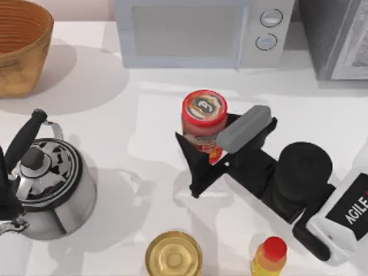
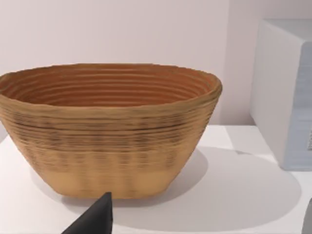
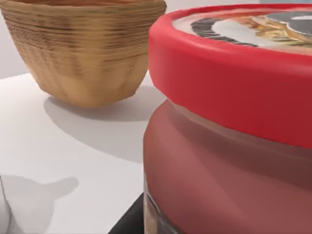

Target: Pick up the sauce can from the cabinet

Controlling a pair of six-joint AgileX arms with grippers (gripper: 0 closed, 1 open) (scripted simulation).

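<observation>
Jaws on the right gripper (image 1: 214, 150) sit either side of the can (image 1: 204, 119), looking closed on its body, can upright between them. Whether it's off the table yet, can't tell. Left arm's parked by the kettle (image 1: 49, 184).

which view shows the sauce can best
The top view: the whole sauce can stands mid-table with the right hand around it. The right wrist view has its red rim and side very close, cropped. The left wrist view faces the basket.
</observation>
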